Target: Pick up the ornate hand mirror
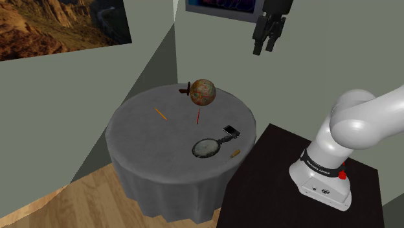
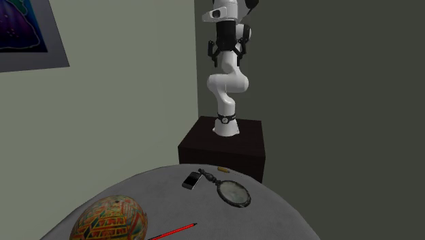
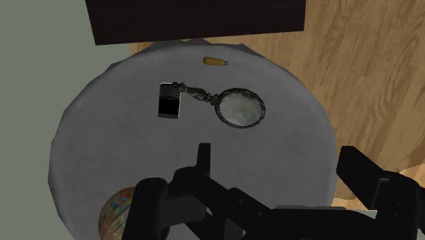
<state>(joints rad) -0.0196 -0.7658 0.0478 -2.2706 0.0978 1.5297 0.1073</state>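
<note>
The ornate hand mirror [image 1: 207, 148] [image 2: 235, 193] [image 3: 240, 108] lies flat on the round grey-clothed table [image 1: 142, 139], near the edge that faces the stand. It has a round glass in a dark frame and a twisted dark handle that points at a small black device [image 3: 169, 100]. My gripper [image 1: 265, 46] [image 2: 226, 58] [image 3: 262, 198] hangs high above the table, well clear of the mirror, pointing down. Its fingers stand apart, open, with nothing between them.
A patterned ball [image 1: 202, 92] [image 2: 112, 219] beside a dark object stands at the table's far side. A red pencil [image 1: 198, 116], an orange pencil [image 1: 160, 114] and a small brown cylinder [image 1: 235, 153] [image 3: 214, 62] lie on the cloth. The dark stand [image 1: 285, 175] adjoins the table; walls close behind.
</note>
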